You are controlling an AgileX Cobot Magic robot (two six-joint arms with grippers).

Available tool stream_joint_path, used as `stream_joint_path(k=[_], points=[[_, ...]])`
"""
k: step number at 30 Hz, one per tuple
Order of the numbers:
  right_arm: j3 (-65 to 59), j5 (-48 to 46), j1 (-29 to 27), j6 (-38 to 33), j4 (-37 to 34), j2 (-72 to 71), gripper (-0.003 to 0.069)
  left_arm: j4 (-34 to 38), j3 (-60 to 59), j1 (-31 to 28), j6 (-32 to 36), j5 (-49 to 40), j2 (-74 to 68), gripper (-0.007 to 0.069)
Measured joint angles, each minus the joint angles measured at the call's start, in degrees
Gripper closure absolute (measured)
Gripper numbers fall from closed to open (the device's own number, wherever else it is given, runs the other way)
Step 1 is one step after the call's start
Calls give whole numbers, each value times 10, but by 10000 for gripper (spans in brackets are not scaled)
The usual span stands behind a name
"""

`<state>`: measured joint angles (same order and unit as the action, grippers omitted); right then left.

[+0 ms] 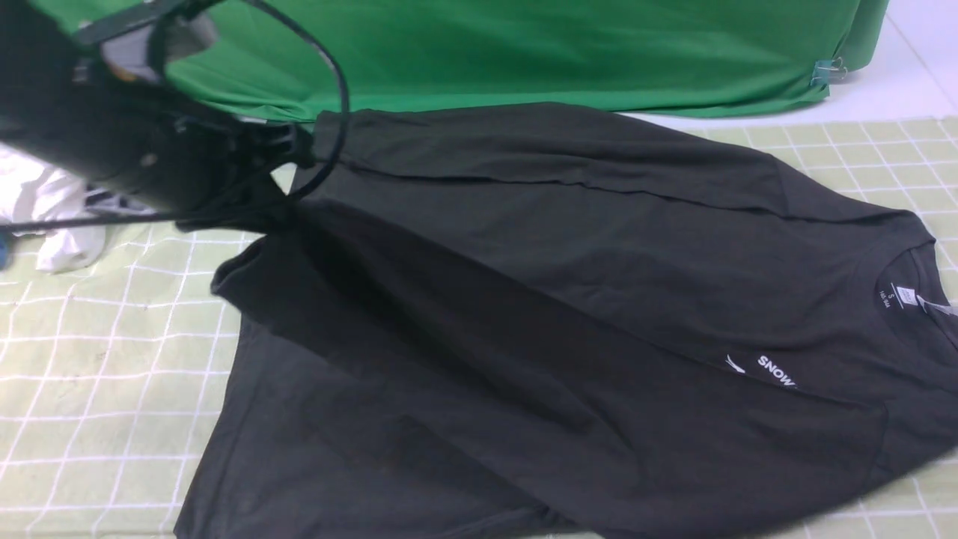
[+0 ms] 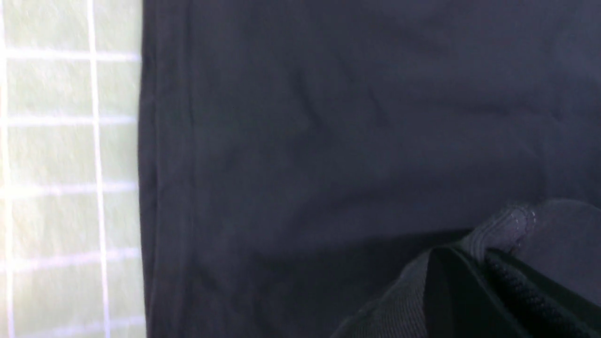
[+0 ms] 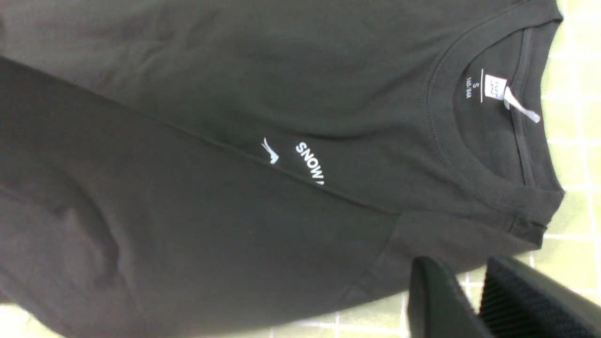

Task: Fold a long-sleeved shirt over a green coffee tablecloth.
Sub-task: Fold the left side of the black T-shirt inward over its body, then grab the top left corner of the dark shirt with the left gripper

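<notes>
The long-sleeved shirt (image 1: pixel 561 299) lies spread on the green coffee tablecloth (image 1: pixel 97 389), collar to the right and white "SNOW" lettering (image 1: pixel 775 370) partly covered by a fold. At the shirt's far left my left gripper (image 1: pixel 281 206) is shut on a ribbed cuff (image 2: pixel 500 227), holding that fabric above the dark cloth below. My right gripper (image 3: pixel 462 265) does not show in the front view. In its wrist view it hovers by the shirt's shoulder edge near the collar (image 3: pixel 488 117), jaws apart, only checked cloth (image 3: pixel 570 263) between them.
Plain bright green fabric (image 1: pixel 524 52) hangs across the back, held by a metal clip (image 1: pixel 827 72). A crumpled white garment (image 1: pixel 60 217) lies at the left behind my left arm (image 1: pixel 105 135). A black cable (image 1: pixel 340 90) loops from that arm over the shirt's corner.
</notes>
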<state>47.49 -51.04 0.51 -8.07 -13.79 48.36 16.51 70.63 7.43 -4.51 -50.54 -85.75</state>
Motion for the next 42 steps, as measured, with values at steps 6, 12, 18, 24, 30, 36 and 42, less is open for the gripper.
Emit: stream_joint_path(k=[6,12,18,24,30,36,42], points=[[0,1,0,1,0,0,494,-13,46,-14,-5,37,-134,603],[0,5,0,1,0,0,490,-17,96,-30,-19,35,-230,586],[0,7,0,1,0,0,479,-23,234,-59,-53,-45,-307,427],[0,7,0,2,0,0,467,-3,346,-77,-73,-68,-347,272],[0,21,0,3,0,0,462,102,407,-79,-85,-34,-413,225],[0,36,0,5,0,0,461,158,408,-79,-115,40,-474,260],[0,49,0,5,0,0,461,201,408,-79,-120,117,-517,301]])
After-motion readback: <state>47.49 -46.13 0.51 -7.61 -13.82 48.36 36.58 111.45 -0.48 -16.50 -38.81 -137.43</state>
